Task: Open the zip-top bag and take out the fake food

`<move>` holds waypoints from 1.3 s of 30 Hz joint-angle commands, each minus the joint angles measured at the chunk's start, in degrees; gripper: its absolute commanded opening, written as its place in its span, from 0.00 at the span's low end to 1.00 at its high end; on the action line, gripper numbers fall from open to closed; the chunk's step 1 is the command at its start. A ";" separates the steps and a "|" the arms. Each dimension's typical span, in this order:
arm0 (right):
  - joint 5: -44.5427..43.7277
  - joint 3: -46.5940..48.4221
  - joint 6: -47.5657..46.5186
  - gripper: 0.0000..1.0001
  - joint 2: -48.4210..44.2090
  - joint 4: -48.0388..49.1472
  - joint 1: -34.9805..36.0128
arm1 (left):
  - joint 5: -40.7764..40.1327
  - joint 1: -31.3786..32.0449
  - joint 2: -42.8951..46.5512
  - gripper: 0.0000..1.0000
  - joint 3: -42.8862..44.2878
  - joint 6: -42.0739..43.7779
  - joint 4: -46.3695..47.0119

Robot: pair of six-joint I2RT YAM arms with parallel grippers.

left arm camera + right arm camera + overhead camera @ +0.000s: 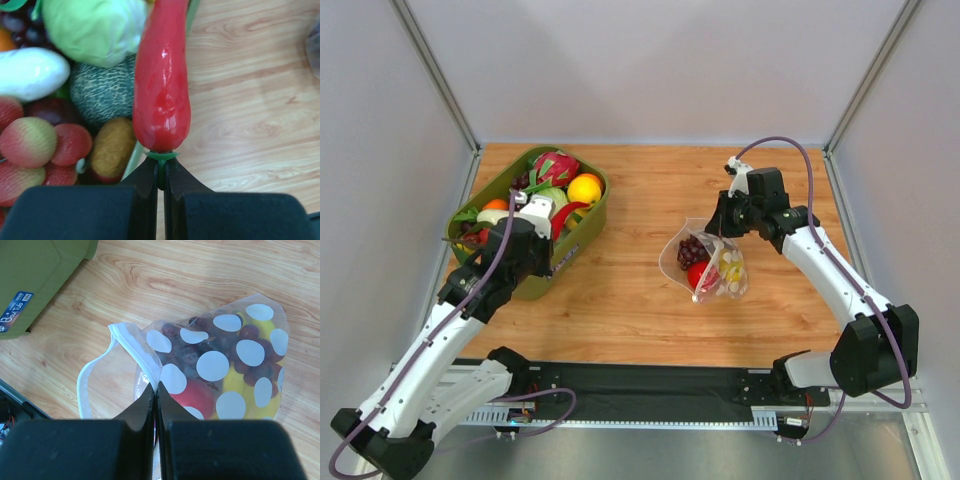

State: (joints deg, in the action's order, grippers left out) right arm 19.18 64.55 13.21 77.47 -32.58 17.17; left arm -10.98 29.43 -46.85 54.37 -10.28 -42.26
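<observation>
The zip-top bag [708, 264] lies on the wooden table at centre right, clear with whitish dots. Its zip strip [95, 371] gapes in a loop. Inside it show dark purple grapes [220, 342], a red round fruit [197, 397] and a yellow piece [235, 385]. My right gripper [156, 390] is shut on the bag's rim at the zip strip, holding that edge up [718, 234]. My left gripper [161, 167] is shut on the green stem of a red chili [162, 85]. The chili hangs over the right edge of the olive-green bin [550, 275].
The bin holds other toy produce: a green cabbage [92, 30], a netted melon [102, 90], a white vegetable [30, 72], peaches [27, 142], a pink dragon fruit [556, 165] and an orange [585, 188]. Grey walls enclose the table on three sides.
</observation>
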 commanded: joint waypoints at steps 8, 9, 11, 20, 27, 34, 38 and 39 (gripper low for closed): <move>0.33 1.54 -1.08 0.00 -1.01 1.20 -0.38 | 4.91 -6.93 -0.52 0.00 -2.60 -4.57 -0.63; 0.25 1.54 -1.26 0.00 -1.18 1.11 -0.38 | 6.05 -7.10 -0.61 0.00 -2.86 -4.66 -0.20; 0.16 1.36 -1.17 0.00 -1.27 1.11 -0.38 | 6.59 -7.11 -0.52 0.00 -3.30 -4.92 0.16; 0.24 1.28 -1.17 0.00 -1.27 0.94 -0.47 | 4.31 -7.46 -2.81 0.00 -4.27 -5.97 -1.42; 0.24 1.28 -1.17 0.00 -1.18 0.67 -0.56 | 2.37 -7.63 -3.34 0.31 -3.48 -6.77 -2.30; 0.33 1.36 -1.26 0.00 -1.09 0.67 -0.47 | 1.84 -7.72 -3.25 0.62 -2.87 -6.77 -2.04; 0.33 1.36 -1.17 0.00 -1.01 0.59 -0.56 | 1.75 -7.72 -2.90 0.73 -2.08 -6.42 -1.51; 0.33 1.36 -1.26 0.00 -1.09 0.67 -0.56 | 1.75 -7.63 -2.90 0.77 -1.81 -6.42 -1.34</move>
State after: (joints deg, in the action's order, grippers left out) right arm 19.20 64.55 12.78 77.47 -32.73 17.06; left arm -6.20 22.41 -50.30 50.30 -17.54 -44.40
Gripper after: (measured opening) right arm 0.004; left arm 0.755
